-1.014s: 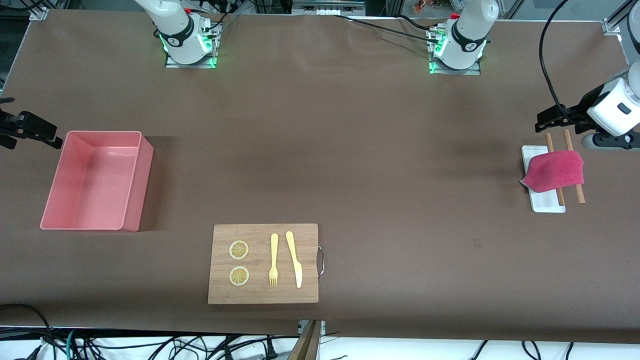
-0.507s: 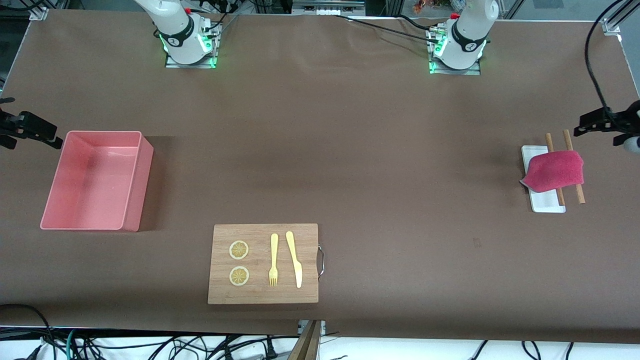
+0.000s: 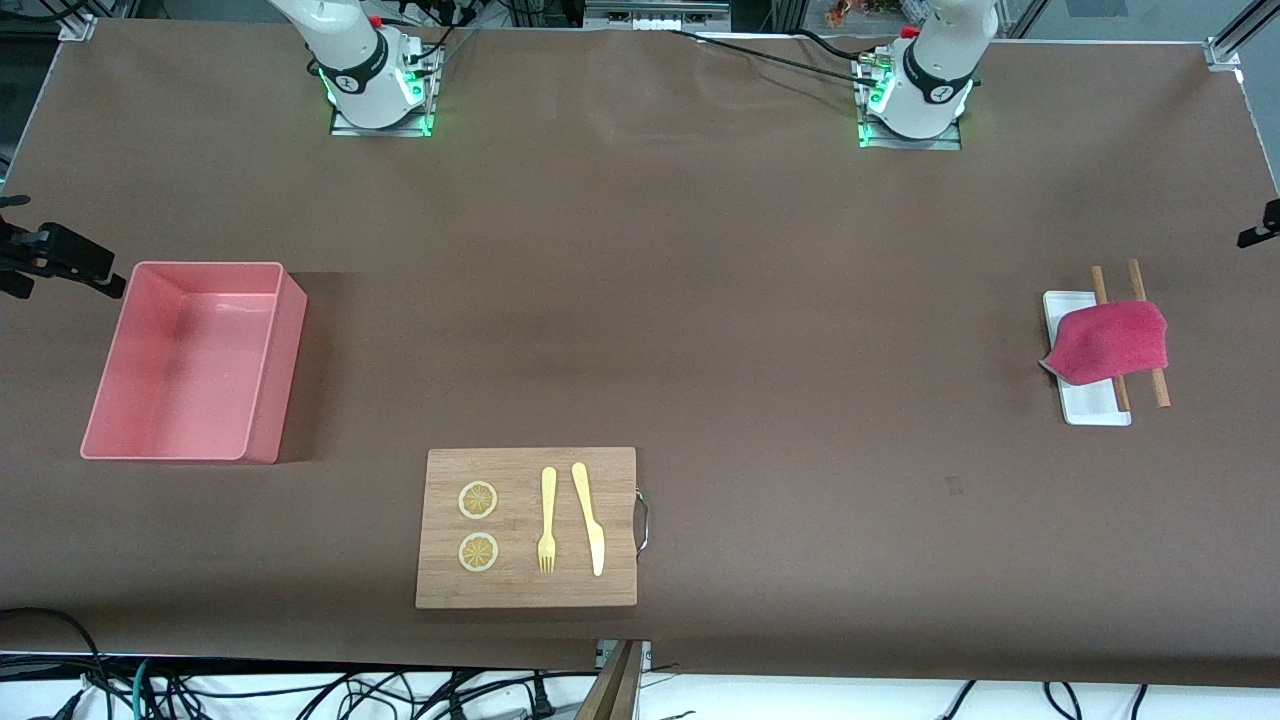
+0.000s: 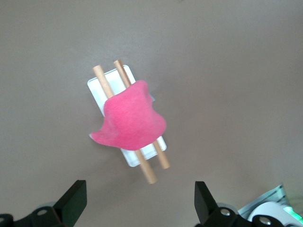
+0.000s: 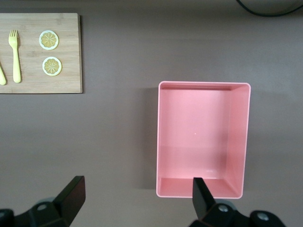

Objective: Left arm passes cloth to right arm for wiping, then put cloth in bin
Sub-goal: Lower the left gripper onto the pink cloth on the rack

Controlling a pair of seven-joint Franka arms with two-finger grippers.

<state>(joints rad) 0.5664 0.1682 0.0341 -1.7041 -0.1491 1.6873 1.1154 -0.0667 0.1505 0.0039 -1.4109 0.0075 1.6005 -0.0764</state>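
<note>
Nearest the front camera, a wooden cutting board [image 3: 527, 527] lies on the brown table [image 3: 700, 250]. On it are two lemon slices [image 3: 478, 500], a yellow fork [image 3: 547, 519] and a yellow knife [image 3: 589, 517], side by side.

Farther from the camera, toward my right arm's end of the table, stands the bin [image 3: 190, 360], a salmon-pink rectangular tub with upright walls. Nothing lies inside it. My right gripper [image 5: 135, 201] hangs high above the table just beside the bin, with its two black fingers [image 5: 71, 196] spread wide apart and nothing between them. In the front view it shows as a black shape [image 3: 55, 255] at the picture's edge, by the bin's corner.

Toward my left arm's end of the table sits a small flat white tray [image 3: 1085, 405]. Two wooden sticks [image 3: 1158, 385] lie lengthwise, both across the tray, side by side. The cloth [image 3: 1108, 343], crimson-pink and rumpled, is draped over both sticks and part of the tray, so it touches all three.

My left gripper [image 4: 139, 201] hovers over the cloth and tray, well above them, fingers [image 4: 73, 201] wide apart and empty. The front view catches only a black tip of it [image 3: 1262, 225] at the picture's edge.
</note>
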